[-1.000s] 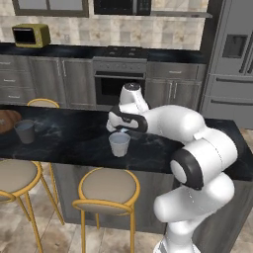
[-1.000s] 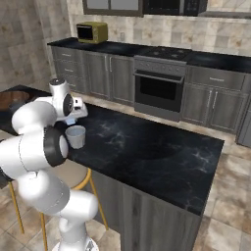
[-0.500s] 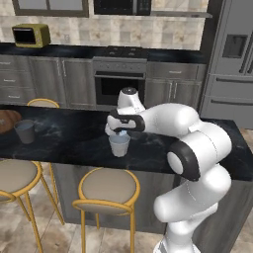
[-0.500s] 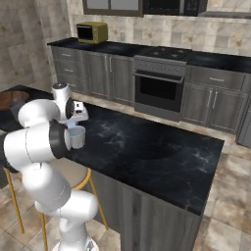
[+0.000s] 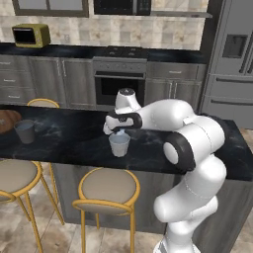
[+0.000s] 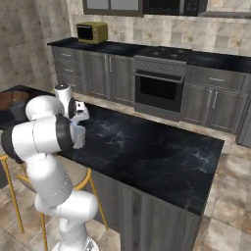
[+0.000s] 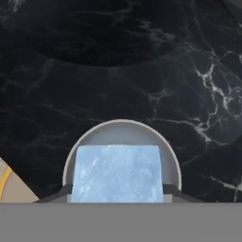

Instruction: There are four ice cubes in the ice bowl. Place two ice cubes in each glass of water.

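Seen from the hand, a pale ice cube (image 7: 117, 173) sits square, flat face up, clamped between the tool's (image 7: 117, 194) two tips. A glass of water (image 7: 122, 137) stands upright on the dark worktop (image 7: 142, 71) directly beneath, its rim arcing from 9 to 3 o'clock around the cube.

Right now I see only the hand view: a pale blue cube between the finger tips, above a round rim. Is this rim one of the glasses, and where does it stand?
Observer: Yes. It is a glass near the front edge of the counter, above a stool. The gripper holds the ice cube just over it.
Operator: Where is the other glass?
Observer: The other glass stands far along the same counter, to the robot's left.
Operator: And the bowl?
Observer: The ice bowl lies just beyond that other glass.
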Robot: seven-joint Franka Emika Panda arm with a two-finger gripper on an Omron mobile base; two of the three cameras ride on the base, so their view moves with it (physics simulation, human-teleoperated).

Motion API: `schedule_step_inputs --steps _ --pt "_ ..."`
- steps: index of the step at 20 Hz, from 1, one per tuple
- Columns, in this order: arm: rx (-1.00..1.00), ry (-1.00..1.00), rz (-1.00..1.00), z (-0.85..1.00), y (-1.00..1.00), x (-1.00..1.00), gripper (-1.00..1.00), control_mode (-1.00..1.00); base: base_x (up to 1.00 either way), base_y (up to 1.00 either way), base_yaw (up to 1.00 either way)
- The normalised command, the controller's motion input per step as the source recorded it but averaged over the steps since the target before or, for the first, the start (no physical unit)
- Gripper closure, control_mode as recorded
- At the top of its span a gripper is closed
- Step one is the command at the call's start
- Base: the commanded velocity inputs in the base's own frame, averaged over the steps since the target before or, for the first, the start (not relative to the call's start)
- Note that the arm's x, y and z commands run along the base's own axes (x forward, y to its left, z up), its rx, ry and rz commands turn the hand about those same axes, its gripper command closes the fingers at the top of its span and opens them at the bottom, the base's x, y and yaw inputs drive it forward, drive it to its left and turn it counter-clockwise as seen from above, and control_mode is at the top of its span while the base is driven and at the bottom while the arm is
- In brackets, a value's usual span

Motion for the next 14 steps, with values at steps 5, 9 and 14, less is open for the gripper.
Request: schedule_step_inputs --steps 5,9,14 --pt "0.0 0.0 0.0 -0.03 0.06 0.08 -1.0 -1.0 0.0 0.0 0.0" --pt "0.0 0.0 0.0 0.0 0.0 0.0 -1.0 -1.0 0.0 0.0 0.0" --pt "0.02 0.0 0.0 0.04 -0.04 -0.34 -1.0 -1.0 0.0 0.0 0.0"
